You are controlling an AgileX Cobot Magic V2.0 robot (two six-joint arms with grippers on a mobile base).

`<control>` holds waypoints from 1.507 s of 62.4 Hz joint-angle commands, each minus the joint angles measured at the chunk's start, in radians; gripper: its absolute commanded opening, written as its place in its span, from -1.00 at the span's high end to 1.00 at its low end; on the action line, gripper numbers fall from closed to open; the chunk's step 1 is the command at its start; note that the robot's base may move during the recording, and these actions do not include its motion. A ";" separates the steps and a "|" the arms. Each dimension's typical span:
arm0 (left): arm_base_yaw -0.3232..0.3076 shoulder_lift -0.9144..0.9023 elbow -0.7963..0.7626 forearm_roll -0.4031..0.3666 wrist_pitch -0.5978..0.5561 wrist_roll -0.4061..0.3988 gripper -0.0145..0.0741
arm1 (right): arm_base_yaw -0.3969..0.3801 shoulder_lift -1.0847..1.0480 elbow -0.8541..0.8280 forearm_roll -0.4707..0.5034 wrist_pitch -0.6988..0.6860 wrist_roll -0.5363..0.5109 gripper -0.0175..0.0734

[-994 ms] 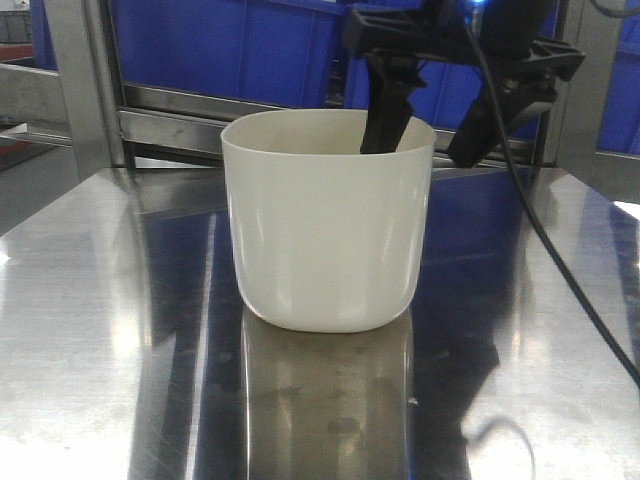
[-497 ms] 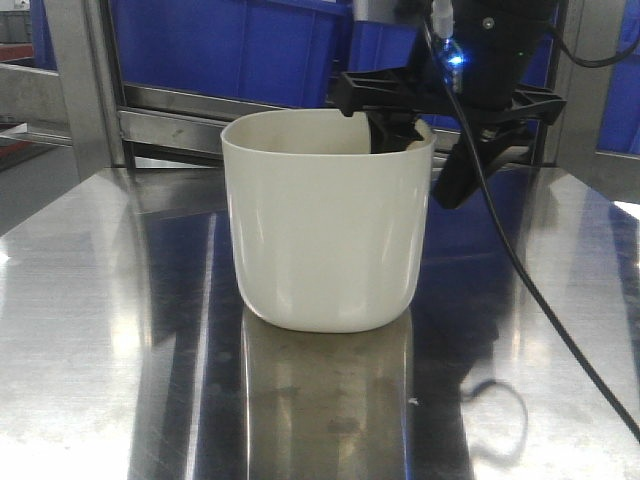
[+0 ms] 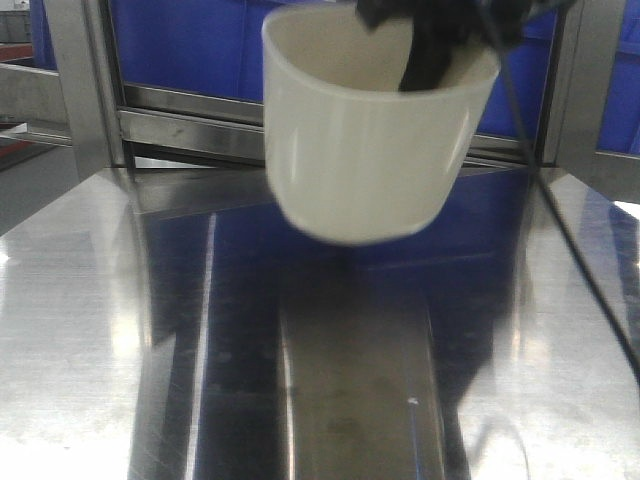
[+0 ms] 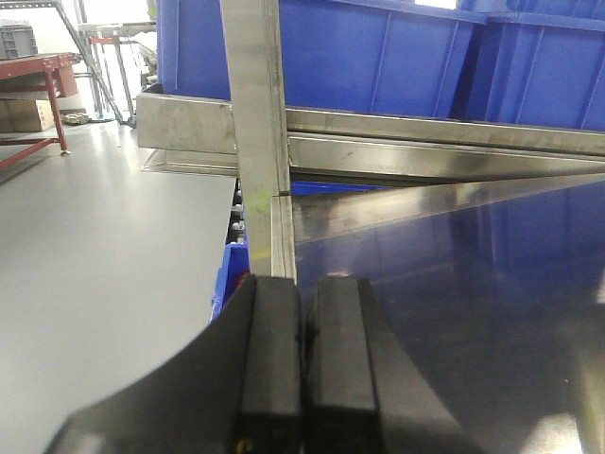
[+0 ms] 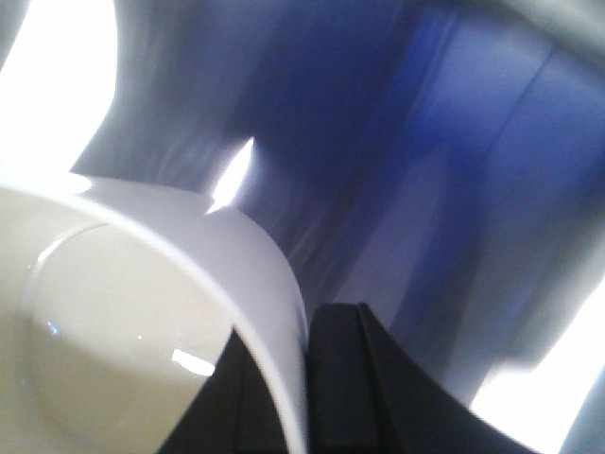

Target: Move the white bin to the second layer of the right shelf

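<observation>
White bin [image 3: 370, 150] is upper centre of front view, blurred and tilted, rim's left side higher than its right. It hangs clear of the steel tabletop [image 3: 90, 320], w/ its reflection on the steel below. Right gripper [image 5: 295, 383] pinches the bin wall at upper right: 1 finger [image 3: 425, 62] inside, the other outside, jaws closed to wall thickness. In right wrist view the bin fills lower left. Left gripper [image 4: 302, 369] is bottom centre of left wrist view, jaws pressed together, nothing between. Blue crates [image 3: 200, 45] span the top bkgd behind a steel rack post [image 4: 255, 113].
</observation>
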 commanded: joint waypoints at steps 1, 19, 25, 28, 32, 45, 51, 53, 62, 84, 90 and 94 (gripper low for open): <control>-0.007 -0.014 0.037 -0.005 -0.085 -0.004 0.48 | -0.003 -0.123 -0.030 -0.049 -0.085 -0.002 0.50; -0.007 -0.014 0.037 -0.005 -0.085 -0.004 0.48 | -0.006 -0.353 -0.007 -0.052 -0.096 -0.002 0.49; -0.007 -0.014 0.037 -0.005 -0.085 -0.004 0.48 | -0.013 -0.436 0.045 -0.053 -0.140 -0.002 0.49; -0.007 -0.014 0.037 -0.005 -0.085 -0.004 0.48 | -0.031 -0.483 0.083 -0.053 -0.167 -0.001 0.49; -0.007 -0.014 0.037 -0.005 -0.085 -0.004 0.48 | -0.066 -0.546 0.140 -0.050 -0.201 0.008 0.49; -0.007 -0.014 0.037 -0.005 -0.085 -0.004 0.48 | -0.255 -0.766 0.353 -0.018 -0.268 0.008 0.49; -0.007 -0.014 0.037 -0.005 -0.085 -0.004 0.48 | -0.326 -0.874 0.444 0.008 -0.270 0.008 0.49; -0.007 -0.014 0.037 -0.005 -0.085 -0.004 0.48 | -0.344 -0.910 0.475 0.022 -0.270 0.008 0.49; -0.007 -0.014 0.037 -0.005 -0.085 -0.004 0.48 | -0.392 -1.035 0.576 0.069 -0.271 0.008 0.49; -0.007 -0.014 0.037 -0.005 -0.085 -0.004 0.48 | -0.411 -1.116 0.635 0.070 -0.270 0.007 0.49; -0.007 -0.014 0.037 -0.005 -0.085 -0.004 0.48 | -0.411 -1.116 0.635 0.070 -0.271 0.007 0.49; -0.007 -0.014 0.037 -0.005 -0.085 -0.004 0.48 | -0.411 -1.116 0.635 0.070 -0.271 0.007 0.49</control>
